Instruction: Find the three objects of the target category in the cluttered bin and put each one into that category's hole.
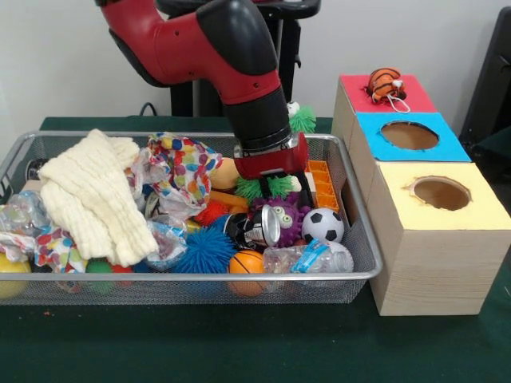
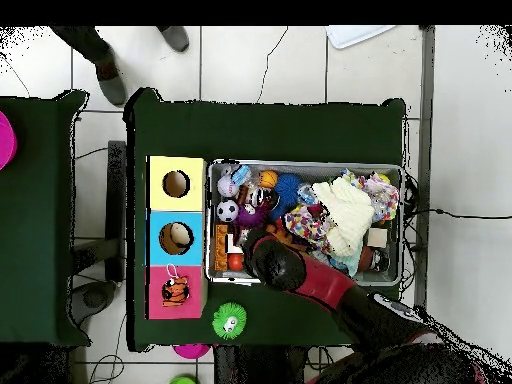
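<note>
— Green cloth covers the table (image 1: 239,351), and on it sits the wide silver wire-mesh bin (image 1: 363,275), packed full. What can you make out inside it?

— A cream knitted cloth (image 1: 96,199) lies over its left part in the front view, hiding whatever is beneath. A polka-dot fabric (image 1: 180,163) is crumpled just beside the cloth. Nearer the bin's front rim are a blue spiky rubber ball (image 1: 206,249), a small orange basketball (image 1: 247,262), a clear crushed plastic bottle (image 1: 311,257), a black-and-white mini football (image 1: 322,226) and a purple spiky toy with googly eyes (image 1: 279,217).

— And the red-and-black arm's gripper (image 1: 271,185)?

— It is down inside the bin, right of the polka-dot fabric, at a green spiky thing (image 1: 267,187). The clutter partly masks its tips, but the fingers stand wide open. From overhead the arm covers that spot altogether.

— Beside the bin?

— Three wooden boxes: a yellow-topped box (image 1: 439,215), a blue-topped box (image 1: 409,137) and a red-topped box (image 1: 383,94) whose hole is covered by an orange striped toy (image 1: 385,82).
</note>
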